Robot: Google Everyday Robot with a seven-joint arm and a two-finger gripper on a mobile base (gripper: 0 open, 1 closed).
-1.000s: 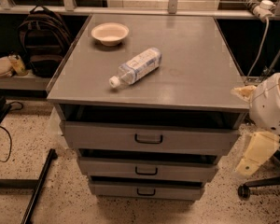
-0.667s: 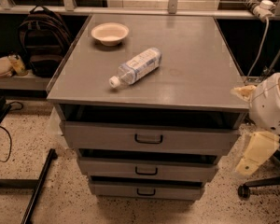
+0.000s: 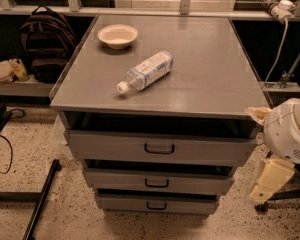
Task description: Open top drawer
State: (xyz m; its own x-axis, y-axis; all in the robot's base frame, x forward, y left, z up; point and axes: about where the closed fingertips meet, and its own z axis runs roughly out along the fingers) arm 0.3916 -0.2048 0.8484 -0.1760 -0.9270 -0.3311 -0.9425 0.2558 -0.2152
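Item: top drawer (image 3: 105, 145), w/ black loop handle (image 3: 159, 148) at front centre. Loc.: left of gripper (image 3: 269, 183), slightly higher. Front runs left-right, handle horiz. Gripper sits low by cabinet's right corner, well apart from handle (open). Arm mostly cut off at edge; drawer interior in shadow.

The gripper (image 3: 271, 180) at lower right has sunk slightly.
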